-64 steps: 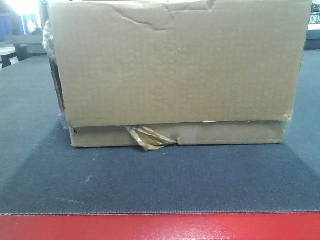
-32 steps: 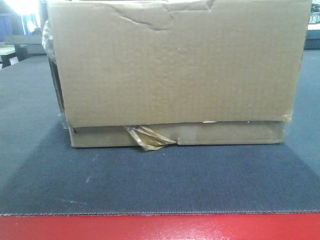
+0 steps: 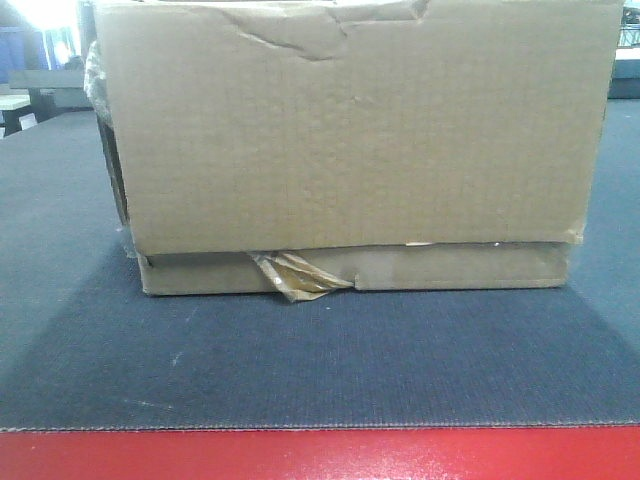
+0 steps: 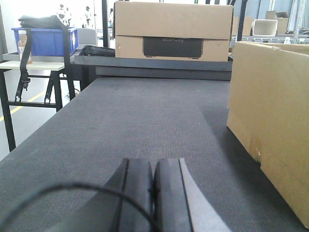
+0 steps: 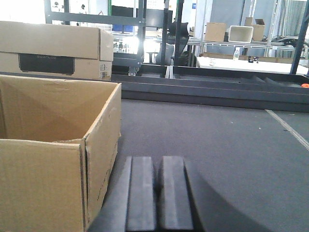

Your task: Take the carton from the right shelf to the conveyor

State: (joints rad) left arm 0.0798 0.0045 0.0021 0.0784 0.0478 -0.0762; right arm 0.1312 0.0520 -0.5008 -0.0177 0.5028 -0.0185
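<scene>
On the conveyor, close to its red front edge, sits the carton, and it looks already delivered; its base rests flat on the dark belt. It is an open-topped box of corrugated cardboard, and the right wrist view shows it empty inside, so I judge it light. The walls are stiff enough but not strong: the front face has a crease near the top, the bottom flap gapes a little, and a strip of torn brown tape hangs out of the seam. A squeeze on the two short sides, low and near the corners where the board is stiffest, seems the safest hold; pressing the middle of a wall would probably buckle it. The left gripper rests beside the carton's left end, with its fingers pressed together and empty. The right gripper stands near the carton's right end, also closed on nothing. I count one carton on the belt here, two grippers, and one other box with a dark label far behind; the shelf is seen in the background.
</scene>
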